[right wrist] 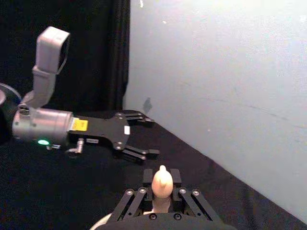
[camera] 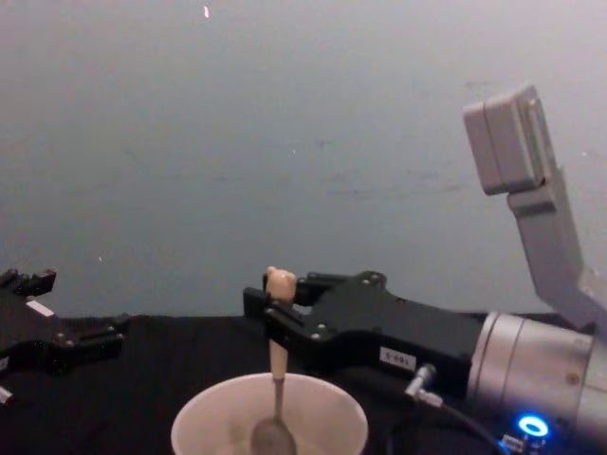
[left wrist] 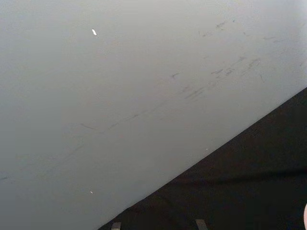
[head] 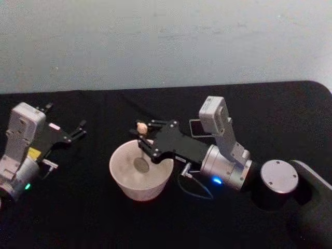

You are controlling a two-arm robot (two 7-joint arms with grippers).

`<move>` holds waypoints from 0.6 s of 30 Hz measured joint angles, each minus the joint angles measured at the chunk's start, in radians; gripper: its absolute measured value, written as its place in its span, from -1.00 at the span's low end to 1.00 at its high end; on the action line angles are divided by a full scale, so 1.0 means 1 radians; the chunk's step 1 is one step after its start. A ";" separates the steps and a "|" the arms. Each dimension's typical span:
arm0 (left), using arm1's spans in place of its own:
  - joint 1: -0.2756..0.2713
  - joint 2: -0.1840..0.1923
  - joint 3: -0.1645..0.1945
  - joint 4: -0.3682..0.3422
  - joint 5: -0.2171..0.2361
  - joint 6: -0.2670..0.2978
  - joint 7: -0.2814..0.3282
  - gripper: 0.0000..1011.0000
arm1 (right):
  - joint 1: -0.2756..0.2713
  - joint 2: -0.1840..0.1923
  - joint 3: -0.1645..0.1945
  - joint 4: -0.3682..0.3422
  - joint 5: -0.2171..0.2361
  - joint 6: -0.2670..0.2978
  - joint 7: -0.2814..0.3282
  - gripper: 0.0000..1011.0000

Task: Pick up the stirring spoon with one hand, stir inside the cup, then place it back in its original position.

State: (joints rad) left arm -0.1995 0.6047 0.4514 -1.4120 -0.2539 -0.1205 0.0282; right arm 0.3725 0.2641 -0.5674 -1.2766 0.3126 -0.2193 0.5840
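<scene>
Black cloth covered the tabletop (head: 78, 218) below a pale wall (head: 155, 41). At centre frame, your right claw (head: 141, 140) pinched the stirring spoon (camera: 279, 284) by its beige handle, upright, with its lower end down inside the cup (head: 137, 192). At the left edge, your left claw (head: 81, 129) hung spread, gripping nothing, well apart from the cup.

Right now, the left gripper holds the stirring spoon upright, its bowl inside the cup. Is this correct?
No: the right gripper holds the stirring spoon upright, its bowl inside the cup, as the chest view shows. The left gripper is open and empty.
</scene>
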 joint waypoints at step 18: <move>0.000 0.000 0.000 0.000 0.000 0.000 0.000 0.98 | -0.016 0.019 0.028 -0.011 -0.011 -0.003 -0.008 -0.58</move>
State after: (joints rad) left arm -0.1995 0.6046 0.4514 -1.4120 -0.2539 -0.1206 0.0282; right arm 0.3570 0.2827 -0.5389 -1.2876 0.3018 -0.2222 0.5760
